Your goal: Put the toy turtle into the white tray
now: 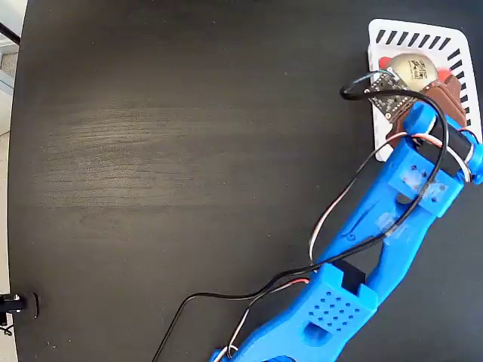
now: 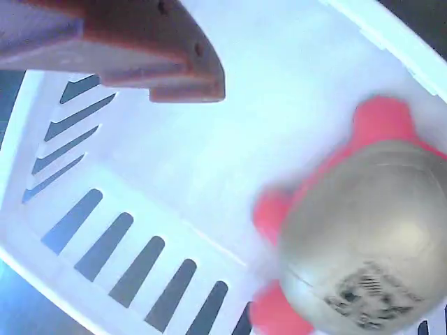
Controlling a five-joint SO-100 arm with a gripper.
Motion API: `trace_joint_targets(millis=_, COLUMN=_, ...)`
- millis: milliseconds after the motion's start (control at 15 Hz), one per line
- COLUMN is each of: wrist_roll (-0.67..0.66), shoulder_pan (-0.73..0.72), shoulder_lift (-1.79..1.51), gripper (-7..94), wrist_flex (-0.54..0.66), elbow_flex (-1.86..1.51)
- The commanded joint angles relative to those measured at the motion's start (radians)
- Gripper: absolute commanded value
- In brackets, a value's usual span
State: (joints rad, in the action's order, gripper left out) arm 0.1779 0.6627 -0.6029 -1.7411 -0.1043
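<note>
My gripper (image 1: 424, 89) is positioned over the tray (image 1: 456, 45) at the top right corner of the black counter (image 1: 181, 166) in the fixed view. The turtle (image 1: 411, 69) lies inside the tray, shell up, near the slotted edge. In the wrist view one brown finger (image 2: 160, 59) stands clear of the turtle (image 2: 370, 237); the gripper is released, grasping nothing.

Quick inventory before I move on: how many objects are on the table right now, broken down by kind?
Toy turtle: 1, lying inside the tray
White tray: 1, at the top right corner of the table in the fixed view
Total: 2 objects, not counting the blue arm and its gripper hanging over the tray.
</note>
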Motion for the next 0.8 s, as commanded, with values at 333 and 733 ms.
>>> trace_joint_targets(millis=333, wrist_roll=-0.008, shoulder_pan=-0.044, shoulder_lift=-0.310, gripper=52, wrist_flex=0.009, elbow_flex=-0.071)
trace_joint_targets(millis=733, wrist_roll=0.072, shoulder_pan=-0.262, shoulder_lift=-0.690, gripper=0, wrist_flex=0.270, elbow_flex=-0.687)
